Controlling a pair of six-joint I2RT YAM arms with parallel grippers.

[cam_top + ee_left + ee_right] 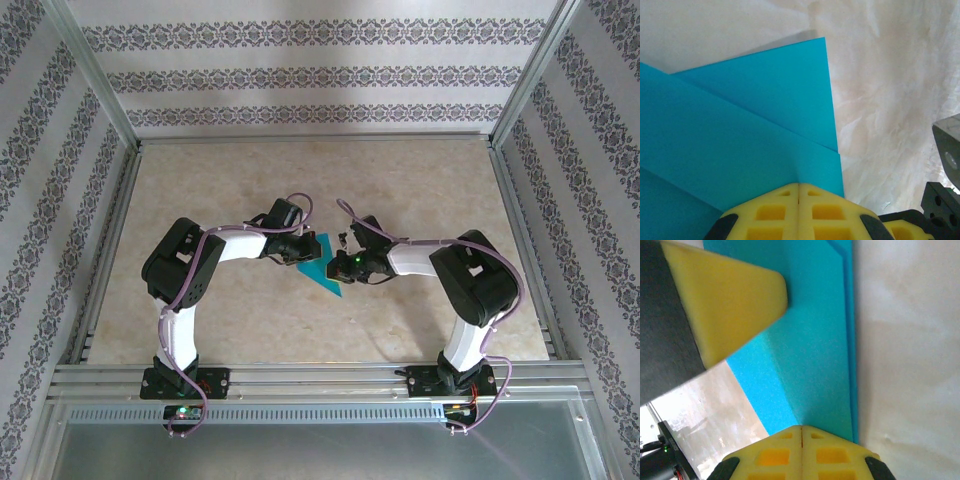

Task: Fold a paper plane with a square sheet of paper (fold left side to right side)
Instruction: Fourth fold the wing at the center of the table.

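Left gripper (798,186): pads pressed tight, no gap, tips on the folded paper (740,135). The sheet spreads ahead of them and to their left. Right gripper (801,429): closed likewise, tips at the paper's near edge. Can't tell if either pinches it. Table (890,100) lies right of both.
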